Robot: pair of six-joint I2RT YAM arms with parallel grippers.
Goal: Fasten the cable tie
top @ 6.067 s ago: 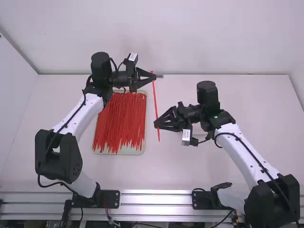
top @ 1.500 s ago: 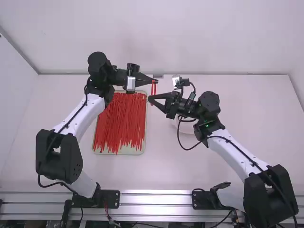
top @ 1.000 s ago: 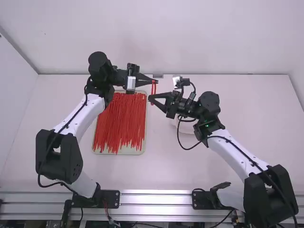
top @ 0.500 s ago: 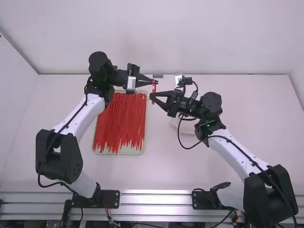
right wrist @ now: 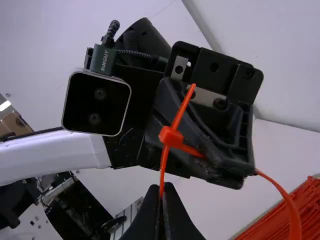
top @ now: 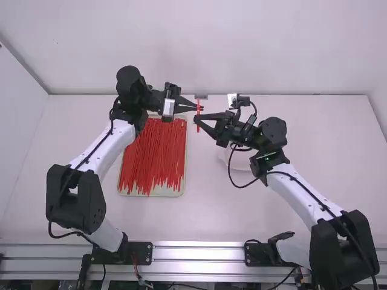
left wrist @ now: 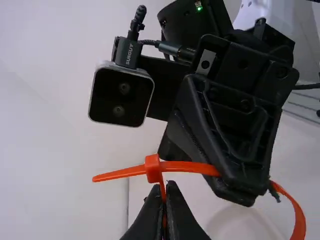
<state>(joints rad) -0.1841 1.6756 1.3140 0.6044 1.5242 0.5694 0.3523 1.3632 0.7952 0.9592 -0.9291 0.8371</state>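
A red cable tie (top: 198, 112) hangs in the air between both grippers, above the far edge of the tray, bent into a loop. In the left wrist view its tail (left wrist: 107, 175) pokes out through the head (left wrist: 152, 167). My left gripper (left wrist: 163, 192) is shut on the strand just below the head. My right gripper (right wrist: 161, 192) is shut on the tail strand, which runs through the head (right wrist: 170, 136). The loop (right wrist: 282, 196) curves away behind. In the high view the left gripper (top: 193, 107) and right gripper (top: 199, 118) meet tip to tip.
A flat tray (top: 182, 181) holding many loose red cable ties (top: 154, 154) lies under the left arm. A white round container (top: 233, 159) sits on the table below the right arm's wrist. The back wall is close behind the grippers.
Six seconds ago the tie hung straight from the left gripper; now it is looped. Over the last second both grippers rose slightly and shifted right, staying together.
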